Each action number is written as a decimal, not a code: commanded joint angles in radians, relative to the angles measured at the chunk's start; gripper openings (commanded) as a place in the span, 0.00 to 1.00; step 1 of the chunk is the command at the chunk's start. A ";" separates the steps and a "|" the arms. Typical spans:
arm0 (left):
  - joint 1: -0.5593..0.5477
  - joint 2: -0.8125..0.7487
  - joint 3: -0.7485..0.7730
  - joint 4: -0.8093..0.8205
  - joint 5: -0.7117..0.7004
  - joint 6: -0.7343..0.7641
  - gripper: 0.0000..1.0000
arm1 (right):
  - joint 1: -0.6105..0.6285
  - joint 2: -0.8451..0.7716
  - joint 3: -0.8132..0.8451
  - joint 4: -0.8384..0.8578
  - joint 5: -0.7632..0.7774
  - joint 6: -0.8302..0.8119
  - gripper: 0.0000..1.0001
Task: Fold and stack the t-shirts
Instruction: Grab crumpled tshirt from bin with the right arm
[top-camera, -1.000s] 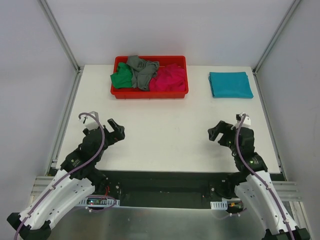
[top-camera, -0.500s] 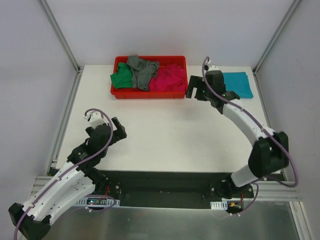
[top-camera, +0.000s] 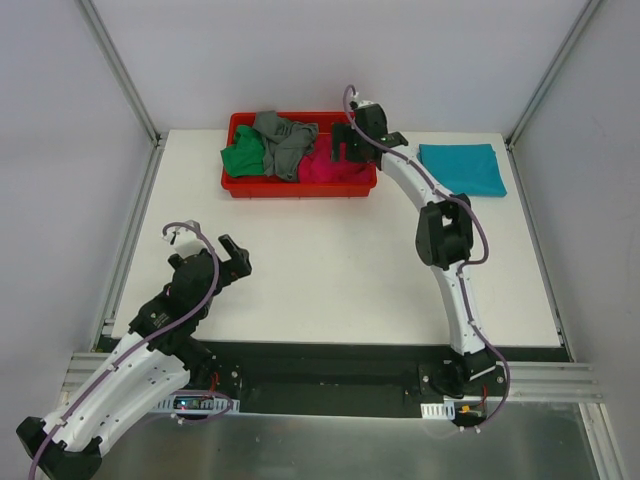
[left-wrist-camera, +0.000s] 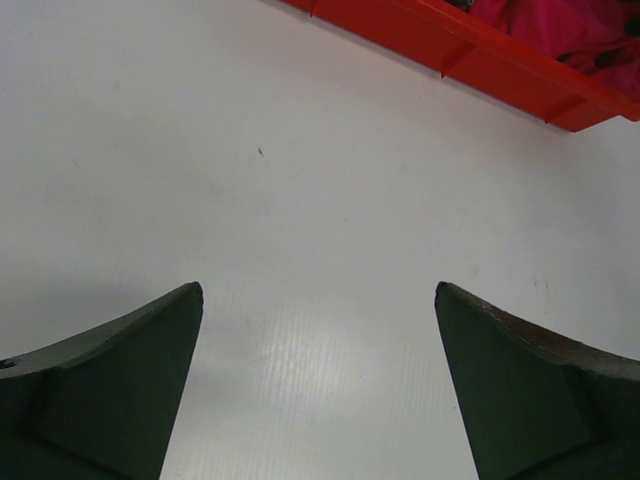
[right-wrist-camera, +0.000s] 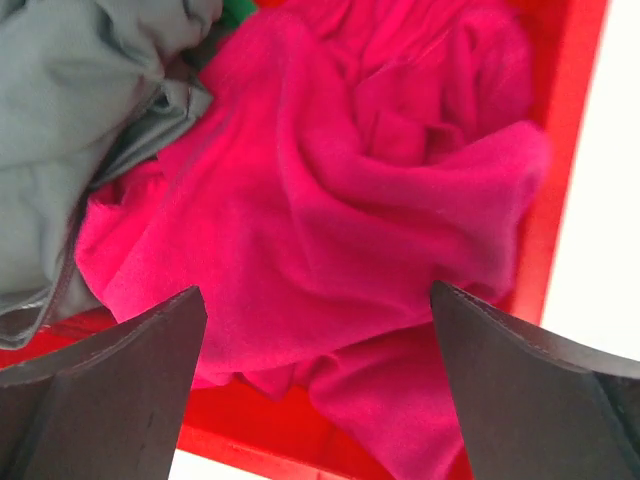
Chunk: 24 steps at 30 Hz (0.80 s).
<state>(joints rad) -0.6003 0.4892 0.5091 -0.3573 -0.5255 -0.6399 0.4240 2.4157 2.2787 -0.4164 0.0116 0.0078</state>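
Note:
A red tray (top-camera: 240, 184) at the back holds a green t-shirt (top-camera: 243, 157), a grey t-shirt (top-camera: 283, 140) and a crumpled magenta-pink t-shirt (top-camera: 328, 160). A teal t-shirt (top-camera: 460, 169) lies folded on the table at the back right. My right gripper (top-camera: 345, 143) is open, stretched out over the tray's right end, just above the pink t-shirt (right-wrist-camera: 330, 220); the grey t-shirt (right-wrist-camera: 70, 110) is to its left. My left gripper (top-camera: 235, 258) is open and empty above the bare table at the near left.
The tray's red wall (left-wrist-camera: 470, 60) shows at the top of the left wrist view, with white table (left-wrist-camera: 300, 230) below it. Metal frame posts (top-camera: 120, 70) stand at the table's back corners.
My right arm has swung from the near right out to the back, then leftwards past the teal t-shirt to over the tray. My left gripper has barely moved.

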 joint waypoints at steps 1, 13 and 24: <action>0.013 0.005 -0.004 0.043 0.025 0.028 0.99 | 0.032 0.032 0.067 -0.003 0.029 -0.031 0.97; 0.014 -0.008 -0.009 0.043 0.028 0.025 0.99 | 0.033 0.117 0.087 0.033 0.073 0.037 0.35; 0.014 -0.037 -0.020 0.043 0.044 0.011 0.99 | 0.039 -0.136 0.104 0.088 0.014 0.014 0.00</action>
<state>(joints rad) -0.6003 0.4744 0.5049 -0.3367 -0.4973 -0.6365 0.4549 2.5057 2.3234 -0.3916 0.0574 0.0364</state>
